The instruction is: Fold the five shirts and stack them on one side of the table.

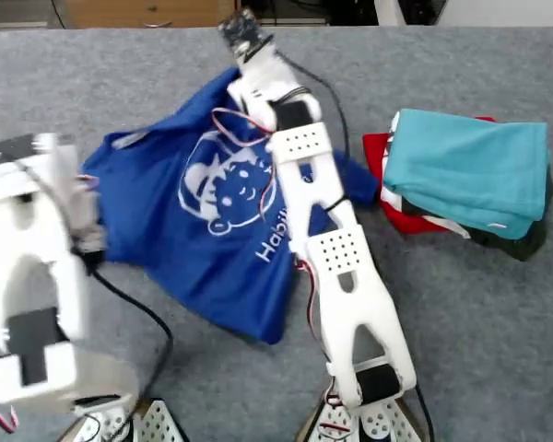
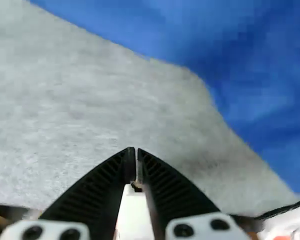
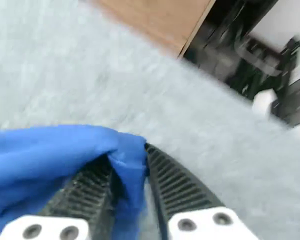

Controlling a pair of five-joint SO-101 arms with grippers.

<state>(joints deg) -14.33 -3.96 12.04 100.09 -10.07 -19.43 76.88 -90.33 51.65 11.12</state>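
A blue shirt (image 1: 203,230) with a white bear print lies crumpled at the middle of the grey table (image 1: 461,313). My right gripper (image 3: 130,165) is at the shirt's far edge, shut on a fold of the blue shirt (image 3: 55,155) that it holds above the table. Over bare table beside the blue shirt (image 2: 250,65) hangs my left gripper (image 2: 136,157), shut with nothing in it; it is the arm at the left in the high view. A stack of folded shirts (image 1: 465,170) lies at the right, a teal one on top, red and dark ones under it.
The right arm (image 1: 336,249) stretches across the blue shirt's right half. The left arm (image 1: 32,267) stands at the table's left edge with a black cable (image 1: 143,318) trailing by it. Beyond the table's far edge are wooden furniture (image 3: 155,20) and dark equipment.
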